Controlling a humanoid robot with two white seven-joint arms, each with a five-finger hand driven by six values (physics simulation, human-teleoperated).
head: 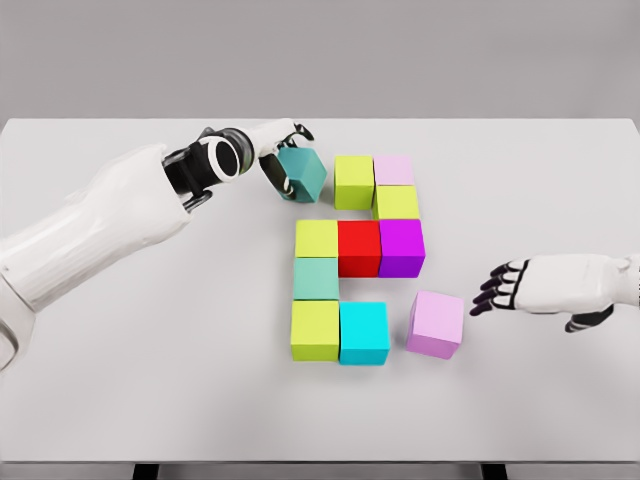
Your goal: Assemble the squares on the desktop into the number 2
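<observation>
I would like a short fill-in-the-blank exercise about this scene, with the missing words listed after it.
1. The left hand holds a ____ cube.
2. The red cube has a ____ cube touching its right side.
3. The cyan cube touches a ____ cube on its left.
4. The lilac cube near the right hand stands ____ from the cyan cube.

Missing words: teal; purple; yellow-green; apart
</observation>
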